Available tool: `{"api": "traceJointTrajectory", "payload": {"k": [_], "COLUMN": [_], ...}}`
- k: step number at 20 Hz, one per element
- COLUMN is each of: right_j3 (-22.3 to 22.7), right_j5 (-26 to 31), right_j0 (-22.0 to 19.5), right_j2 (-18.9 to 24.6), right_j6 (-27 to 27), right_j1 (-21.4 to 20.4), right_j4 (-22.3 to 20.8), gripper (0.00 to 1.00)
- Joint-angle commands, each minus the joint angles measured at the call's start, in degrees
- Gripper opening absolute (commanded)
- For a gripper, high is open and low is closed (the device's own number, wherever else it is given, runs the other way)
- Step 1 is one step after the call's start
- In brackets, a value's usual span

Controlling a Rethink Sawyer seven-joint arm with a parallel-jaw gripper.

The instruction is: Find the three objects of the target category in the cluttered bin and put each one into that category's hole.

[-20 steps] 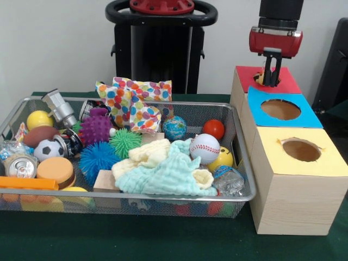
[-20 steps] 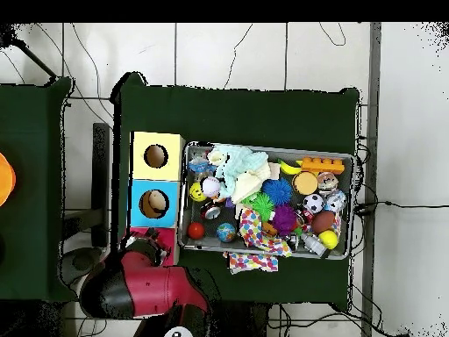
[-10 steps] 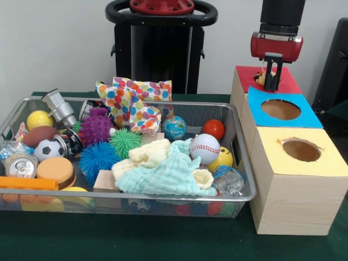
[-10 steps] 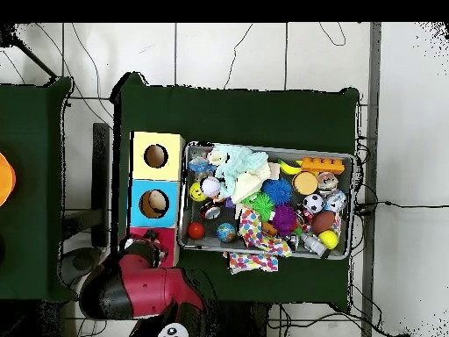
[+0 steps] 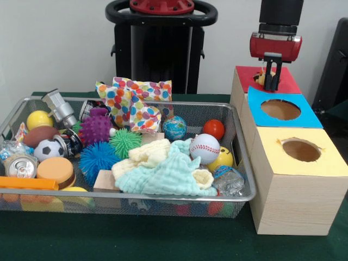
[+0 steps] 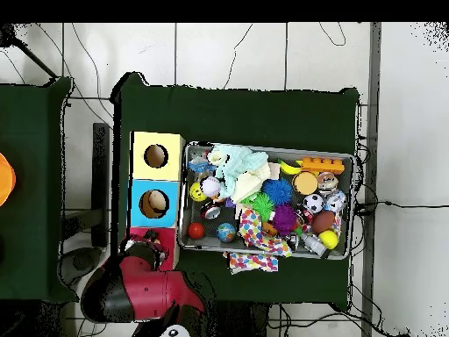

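End effector [image 5: 271,81] lower over red box [image 5: 285,81]

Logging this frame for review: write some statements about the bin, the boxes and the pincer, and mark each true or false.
1. The pincer hangs over the red-topped box. True.
2. The baseball lies on the green tablecloth. False: it lies in the wire mesh bin.
3. The blue-topped box stands between the red-topped and yellow-topped boxes. True.
4. The soccer ball sits inside the yellow-topped box's hole. False: it is in the bin.

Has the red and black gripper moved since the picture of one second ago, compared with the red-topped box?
Yes. The red and black gripper has come down slightly above the hole of the red-topped box, staying over it.
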Motion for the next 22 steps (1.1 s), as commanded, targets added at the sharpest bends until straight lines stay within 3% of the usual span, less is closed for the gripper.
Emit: {"api": "traceJointTrajectory", "payload": {"k": [1,10,22], "right_j3": [3.8,8.8,13.4], "right_j5": [-3.2,-5.9,-8.5], "right_j0": [-3.7,-6.2,-6.0], "right_j2": [5.7,7.3,7.2], "right_j6": [8.8,8.9,8.9], "right_j1": [4.3,3.0,2.2], "right_j4": [-1.3,-3.5,-3.8], "gripper": [0.0,0.0,0.0]}}
